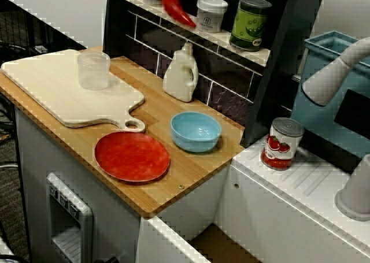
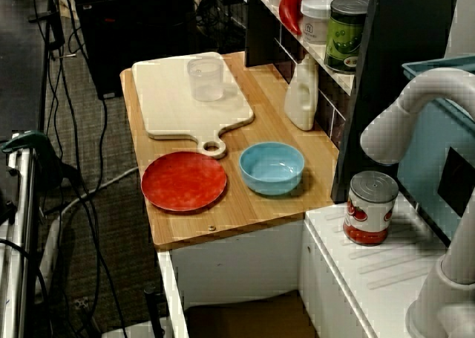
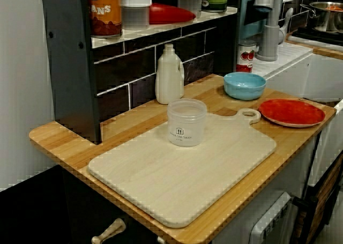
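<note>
Wooden counter [image 1: 196,165] fills the left and middle of the close view from above, and I read it from the left edge. At far left a pale cutting board [image 1: 52,89] lies flat with its handle toward the middle. A clear plastic cup [image 1: 93,70] stands upright on its far end. Just beside the handle, at lower centre, a red plate [image 1: 132,156] sits on the wood. A blue bowl [image 1: 195,131] is to its right, across a narrow gap. Above the bowl in the frame, a white bottle [image 1: 181,73] stands against the dark tiled back wall. Along the top runs a shelf [image 1: 222,39] carrying, left to right, a red pepper [image 1: 176,10], a white jar [image 1: 211,14] and a green can [image 1: 250,23].

Right of the dark upright panel, the tomato can [image 1: 281,143] stands upright at the near left end of a white ribbed counter [image 1: 300,188]. A white faucet crosses the upper right, above the can and clear of it, in front of a blue bin [image 1: 324,46].

The gripper lies outside all three views, so I cannot tell whether its jaws are released or clenched.
</note>
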Robot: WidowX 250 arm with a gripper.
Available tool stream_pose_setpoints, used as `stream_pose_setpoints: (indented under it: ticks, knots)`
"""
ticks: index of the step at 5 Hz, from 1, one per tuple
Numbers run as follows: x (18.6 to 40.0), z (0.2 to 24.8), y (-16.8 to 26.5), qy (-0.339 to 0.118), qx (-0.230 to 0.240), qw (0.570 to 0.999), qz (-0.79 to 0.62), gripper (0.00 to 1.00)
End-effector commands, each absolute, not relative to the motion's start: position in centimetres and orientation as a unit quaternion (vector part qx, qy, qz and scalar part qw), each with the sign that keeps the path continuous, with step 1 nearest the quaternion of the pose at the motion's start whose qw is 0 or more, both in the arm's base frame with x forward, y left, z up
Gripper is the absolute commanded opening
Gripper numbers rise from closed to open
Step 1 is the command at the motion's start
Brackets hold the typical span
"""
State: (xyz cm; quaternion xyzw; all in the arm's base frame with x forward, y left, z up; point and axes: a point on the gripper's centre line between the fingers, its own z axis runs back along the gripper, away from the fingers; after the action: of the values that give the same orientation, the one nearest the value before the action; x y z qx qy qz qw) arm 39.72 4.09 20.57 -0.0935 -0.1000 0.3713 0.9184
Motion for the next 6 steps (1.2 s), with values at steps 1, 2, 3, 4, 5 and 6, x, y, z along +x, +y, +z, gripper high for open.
stream_pose_setpoints:
  ticks: [1,2,3,4,5,6]
  knots:
    - [39.2,23.6,5.3,-0.139,-0.117,0.915,0.361,1.00]
    - [39.4,23.2,5.7,-0.149,-0.106,0.913,0.365,1.00]
    - [39.7,22.9,6.2,-0.151,-0.103,0.909,0.375,1.00]
    - [40.0,22.8,6.2,-0.150,-0.104,0.900,0.397,1.00]
    - [40.3,22.5,6.1,-0.147,-0.102,0.900,0.397,1.00]
    - [40.7,22.0,6.1,-0.148,-0.097,0.900,0.398,1.00]
